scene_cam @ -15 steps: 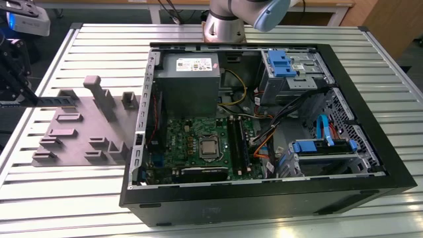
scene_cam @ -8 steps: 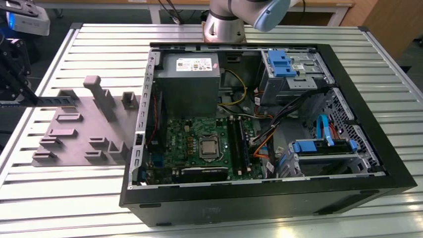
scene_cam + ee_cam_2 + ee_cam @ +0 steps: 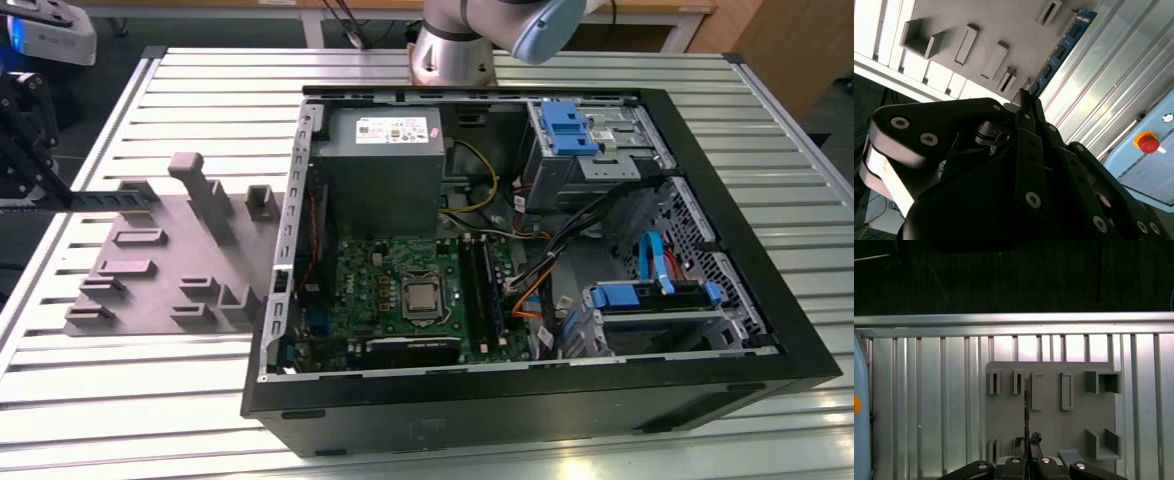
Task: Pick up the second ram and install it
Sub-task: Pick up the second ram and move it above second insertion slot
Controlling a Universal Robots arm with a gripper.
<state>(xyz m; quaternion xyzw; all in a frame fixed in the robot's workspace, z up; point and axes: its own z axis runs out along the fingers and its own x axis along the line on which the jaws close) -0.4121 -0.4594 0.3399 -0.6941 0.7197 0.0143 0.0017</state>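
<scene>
My gripper [image 3: 51, 190] is at the exterior view's far left, shut on the second ram [image 3: 120, 200], a thin dark stick that points level toward the exterior view's right above the grey fixture tray [image 3: 147, 275]. In the second wrist view the black fingers [image 3: 1026, 107] pinch one end of the ram [image 3: 1064, 45], whose blue-green board with black chips runs out over the tray [image 3: 1004, 25]. The first wrist view has the ram [image 3: 1026, 405] edge-on, rising from the gripper [image 3: 1028, 452] over the tray [image 3: 1054, 425]. The black memory slots [image 3: 481, 290] lie on the motherboard inside the open computer case [image 3: 534, 400].
The case holds a power supply [image 3: 380, 150], blue-tabbed drive cages [image 3: 581, 135], loose cables [image 3: 574, 240] and a processor socket [image 3: 420, 297]. The arm's base [image 3: 454, 50] stands behind it. Everything rests on a slatted metal table [image 3: 134, 400]. A pale box with a red button [image 3: 1149, 143] sits nearby.
</scene>
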